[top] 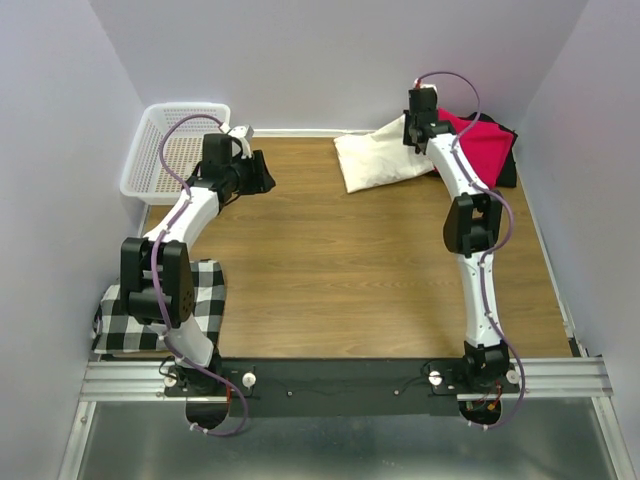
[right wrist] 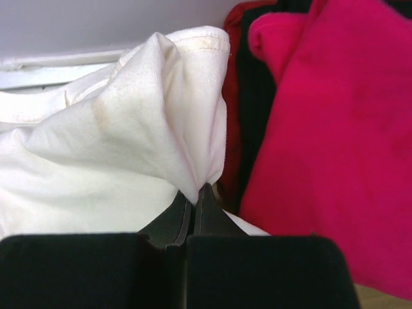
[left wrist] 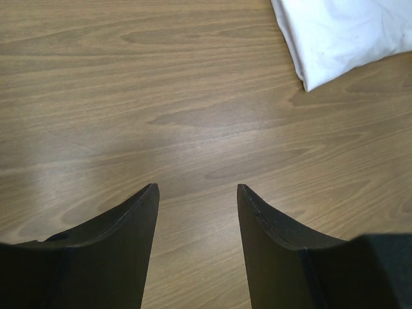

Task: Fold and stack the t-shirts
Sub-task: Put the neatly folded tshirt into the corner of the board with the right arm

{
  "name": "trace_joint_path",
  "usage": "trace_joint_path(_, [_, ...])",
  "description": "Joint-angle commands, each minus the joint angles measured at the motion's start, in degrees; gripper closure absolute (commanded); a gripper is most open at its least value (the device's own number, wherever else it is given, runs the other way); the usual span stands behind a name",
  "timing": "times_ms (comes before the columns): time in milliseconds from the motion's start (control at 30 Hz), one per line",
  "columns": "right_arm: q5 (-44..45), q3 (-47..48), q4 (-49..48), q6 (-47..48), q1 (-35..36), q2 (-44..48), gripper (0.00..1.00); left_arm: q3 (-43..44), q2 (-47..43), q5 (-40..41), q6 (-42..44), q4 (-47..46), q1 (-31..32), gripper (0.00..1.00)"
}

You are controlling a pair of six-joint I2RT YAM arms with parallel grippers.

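The cream t-shirt (top: 380, 160), apparently folded, lies at one o'clock on the worktop (top: 330, 270), its edge pinched by the right gripper (right wrist: 196, 193) beside the magenta t-shirt (top: 487, 148); stacking is not yet done. The left gripper (left wrist: 196, 193) hangs spread, empty.

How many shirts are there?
4: the cream shirt at the far right, the magenta shirt beside it, the black shirt under that, a dark red one beside the black. Others may be hidden.

no readable text, labels, brands, numbers or signs anywhere
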State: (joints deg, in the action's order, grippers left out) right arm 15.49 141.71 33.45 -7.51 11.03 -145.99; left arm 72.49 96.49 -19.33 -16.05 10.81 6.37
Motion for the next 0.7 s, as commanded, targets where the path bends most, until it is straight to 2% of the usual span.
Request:
trace_joint_path(0, [8.5, 2.8, -5.9, 3.2, -0.3, 4.5, 0.99, 1.7, 0.9, -2.4, -0.4, -0.7, -0.4, 0.39])
trace_joint_path(367, [14.5, 4.9, -12.4, 5.6, -3.3, 8.8, 0.99, -0.4, -0.1, -2.3, -0.6, -0.7, -0.3, 0.39])
trace_joint_path(667, [16.5, 1.3, -13.9, 5.8, -8.1, 14.8, 0.99, -2.1, -0.3, -2.2, -1.6, -1.8, -0.2, 0.40])
